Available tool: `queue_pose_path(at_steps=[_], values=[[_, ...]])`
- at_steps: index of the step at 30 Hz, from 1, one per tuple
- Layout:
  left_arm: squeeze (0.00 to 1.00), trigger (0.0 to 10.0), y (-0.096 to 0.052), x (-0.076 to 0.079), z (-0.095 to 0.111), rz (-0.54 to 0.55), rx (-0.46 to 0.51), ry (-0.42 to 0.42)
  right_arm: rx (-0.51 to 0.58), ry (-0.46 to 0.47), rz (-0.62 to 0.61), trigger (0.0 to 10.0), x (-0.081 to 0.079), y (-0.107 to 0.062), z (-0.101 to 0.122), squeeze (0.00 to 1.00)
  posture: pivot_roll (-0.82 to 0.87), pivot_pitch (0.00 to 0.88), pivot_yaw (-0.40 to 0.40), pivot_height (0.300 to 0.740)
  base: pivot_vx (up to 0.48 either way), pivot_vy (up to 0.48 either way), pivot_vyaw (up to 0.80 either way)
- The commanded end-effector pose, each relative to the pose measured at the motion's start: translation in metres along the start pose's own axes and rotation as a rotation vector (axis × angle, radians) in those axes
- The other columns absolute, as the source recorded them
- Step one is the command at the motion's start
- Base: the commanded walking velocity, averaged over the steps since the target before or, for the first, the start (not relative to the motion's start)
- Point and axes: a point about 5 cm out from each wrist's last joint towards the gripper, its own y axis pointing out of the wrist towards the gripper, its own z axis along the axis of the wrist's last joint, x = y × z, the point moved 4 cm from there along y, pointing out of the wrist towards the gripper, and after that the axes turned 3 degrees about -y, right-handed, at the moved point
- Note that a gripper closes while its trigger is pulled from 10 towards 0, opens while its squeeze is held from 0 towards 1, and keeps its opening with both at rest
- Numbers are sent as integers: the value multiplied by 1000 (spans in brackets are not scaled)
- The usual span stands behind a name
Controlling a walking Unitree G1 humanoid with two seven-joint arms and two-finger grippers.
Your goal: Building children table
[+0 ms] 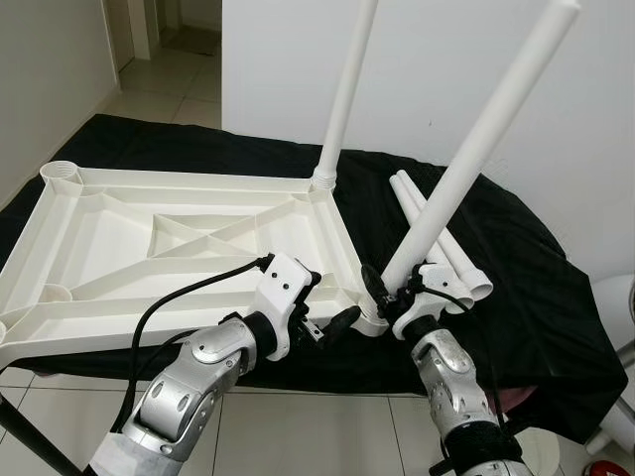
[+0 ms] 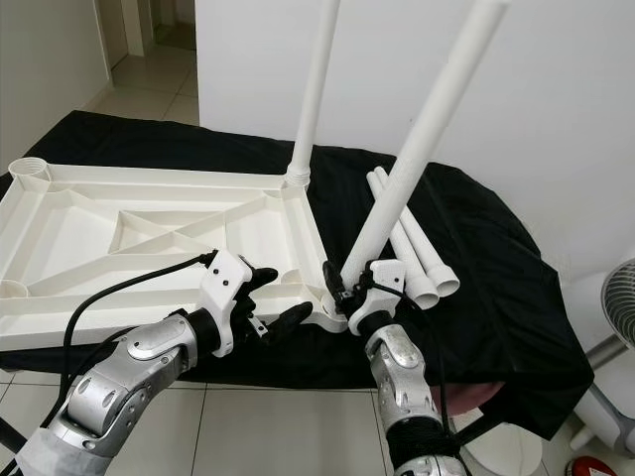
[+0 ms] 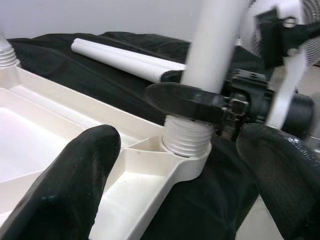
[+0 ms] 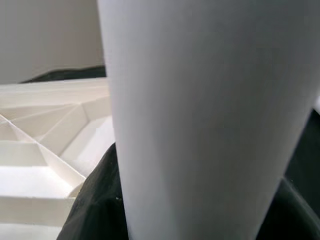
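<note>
Two loose legs (image 1: 451,248) are seen in the left eye view on the black-draped counter (image 1: 536,297) beside the upturned tabletop (image 1: 179,248); a tilted leg (image 1: 476,149) is clamped by the right hand (image 1: 389,290) at the near corner socket (image 3: 186,145). In the left wrist view, the left hand (image 3: 170,185) is held apart around that socket.

Upright leg (image 1: 345,89) top cut off; fan (image 2: 613,297) half out of frame.

One upturned white tabletop (image 1: 189,238); four white legs: two standing (image 1: 344,99) (image 1: 476,149), two lying loose (image 1: 446,243).
</note>
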Motion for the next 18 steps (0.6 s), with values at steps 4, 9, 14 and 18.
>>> queue_pose_path(at_steps=[4, 9, 14, 18], values=[[0, 10000, 1, 5, 5, -40, 6, 13, -53, 22, -24, 10000, 4, -22, -22, 0, 32, 0, -123, 740, 0, 0, 0], [0, 10000, 1, 4, 5, -39, 6, 12, -81, -12, 1, 10000, -3, -24, -28, 0, 32, 0, -123, 740, 0, 0, 0], [0, 10000, 1, 4, 6, -37, 5, 14, -134, -72, 46, 10000, -8, -20, -33, 0, 29, 0, -120, 740, 0, 0, 0], [0, 10000, 1, 3, 6, -36, 7, 14, -178, -184, 106, 10000, -13, -16, -36, 0, 29, 0, -122, 740, 0, 0, 0]])
